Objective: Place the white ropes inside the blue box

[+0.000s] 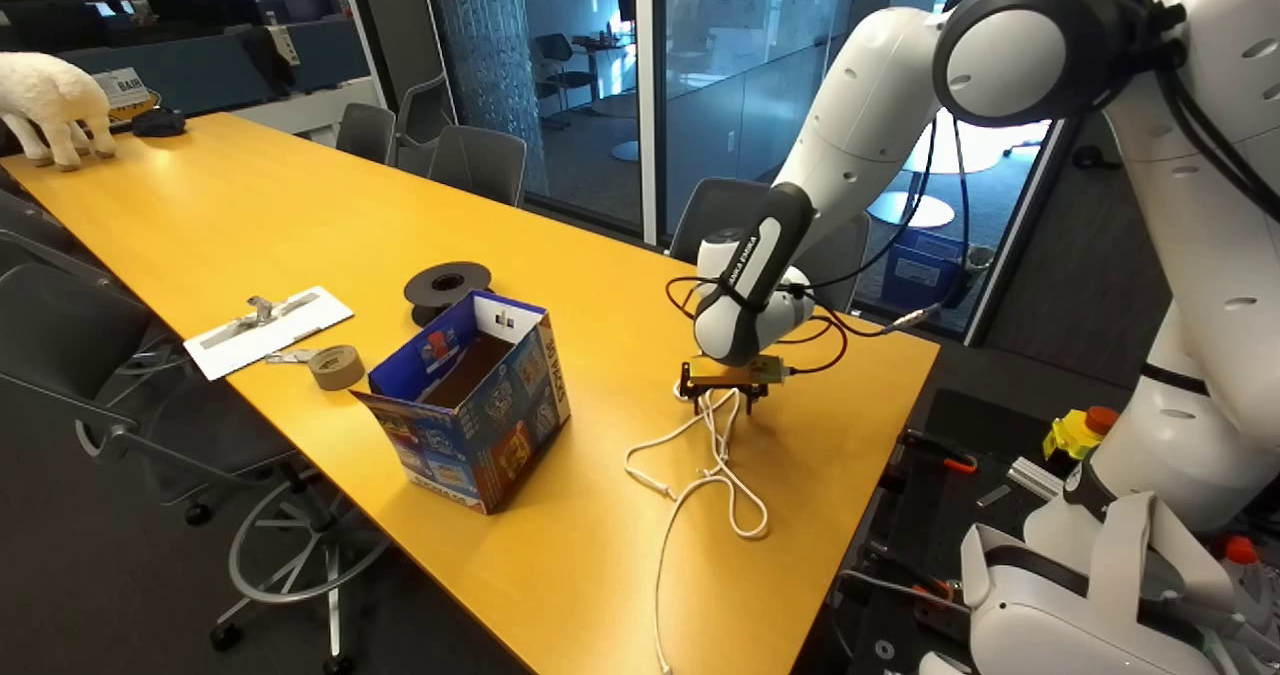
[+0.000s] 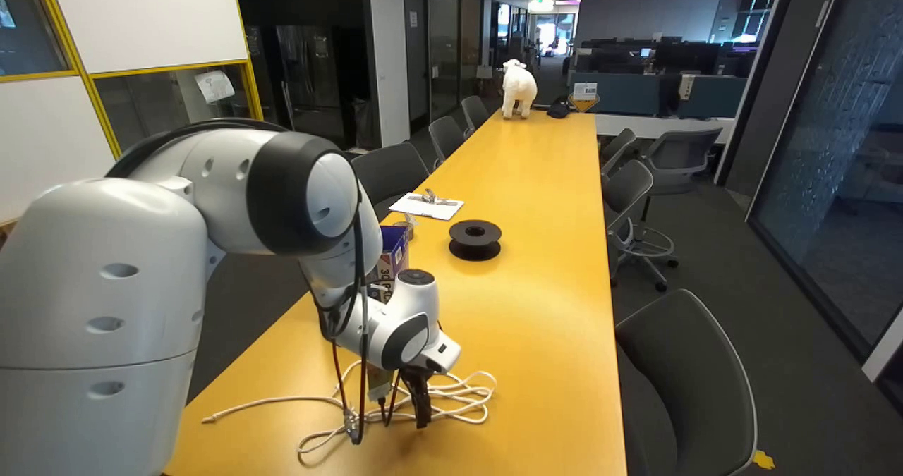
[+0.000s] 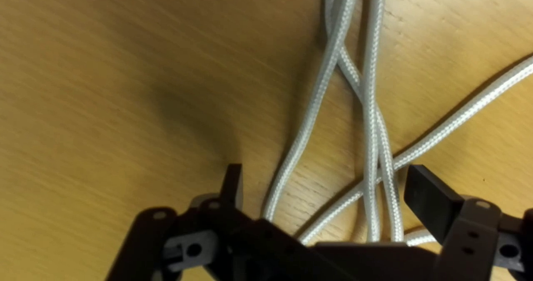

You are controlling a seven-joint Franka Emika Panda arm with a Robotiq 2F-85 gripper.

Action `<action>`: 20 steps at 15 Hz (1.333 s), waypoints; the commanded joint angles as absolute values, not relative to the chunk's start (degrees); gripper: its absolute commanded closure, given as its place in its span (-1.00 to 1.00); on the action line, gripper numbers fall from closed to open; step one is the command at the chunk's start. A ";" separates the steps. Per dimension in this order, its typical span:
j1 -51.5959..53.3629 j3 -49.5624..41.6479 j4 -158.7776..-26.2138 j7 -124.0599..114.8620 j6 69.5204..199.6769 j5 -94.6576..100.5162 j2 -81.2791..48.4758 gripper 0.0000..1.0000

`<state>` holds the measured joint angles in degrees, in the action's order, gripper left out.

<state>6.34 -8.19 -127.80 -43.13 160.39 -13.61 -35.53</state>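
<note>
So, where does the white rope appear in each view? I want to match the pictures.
In an exterior view: the white rope lies just right of centre, lower half.
In an exterior view: the rope, lower half, from left of centre to slightly right.
Wrist view: the rope crosses the right half.
Shared landmark: the gripper, in all three.

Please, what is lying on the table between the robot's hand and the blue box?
In an exterior view, a loop of the white rope reaches from near the hand partway toward the blue box; beyond it, bare table.
</note>
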 commanded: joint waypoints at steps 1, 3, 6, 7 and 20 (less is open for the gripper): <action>7.55 -9.83 -127.55 -42.59 161.90 -12.03 -35.92 -0.47; 7.15 -9.68 -127.48 -42.26 162.11 -12.21 -36.06 -0.17; 6.92 -9.52 -127.15 -41.69 162.29 -12.29 -36.00 0.29; 6.88 -9.52 -127.09 -41.51 162.23 -12.27 -35.93 0.45; 1.63 -6.07 -123.75 -29.39 167.15 -13.85 -32.32 0.92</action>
<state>4.04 -8.40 -124.68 -34.64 165.08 -13.17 -34.90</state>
